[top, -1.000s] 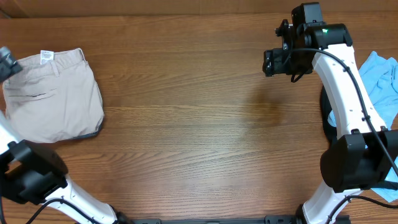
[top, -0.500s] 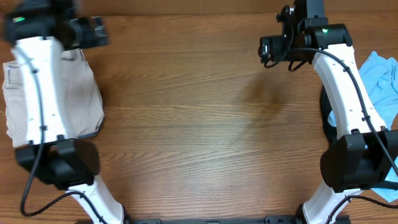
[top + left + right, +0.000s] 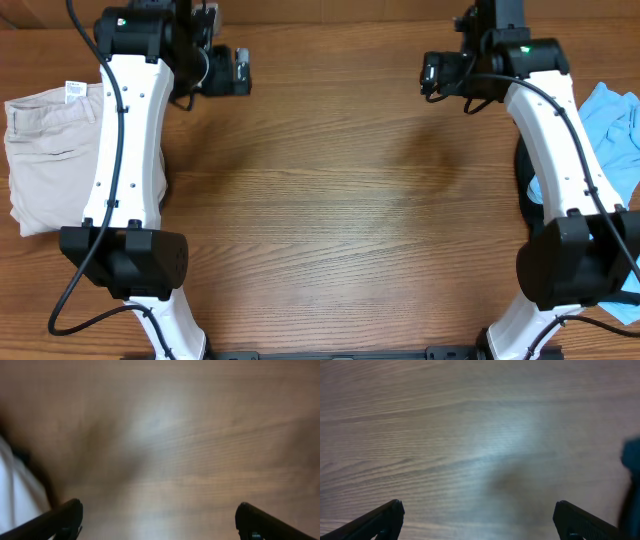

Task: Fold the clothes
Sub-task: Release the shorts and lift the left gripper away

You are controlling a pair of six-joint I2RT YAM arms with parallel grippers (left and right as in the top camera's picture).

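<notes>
Left hand (image 3: 240, 72) now clear of the beige shorts (image 3: 50, 150), fingers apart; right hand (image 3: 430, 76) likewise.

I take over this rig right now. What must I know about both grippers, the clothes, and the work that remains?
Left gripper: open, empty, over bare table at the far side.
Right gripper: open, empty, also over bare wood at the far side.
Beige shorts: at the left edge, apparently folded.
Blue garment: bunched at the right edge, partly hidden by the right arm, not folded.
Left to do: probably fold the blue garment.
</notes>
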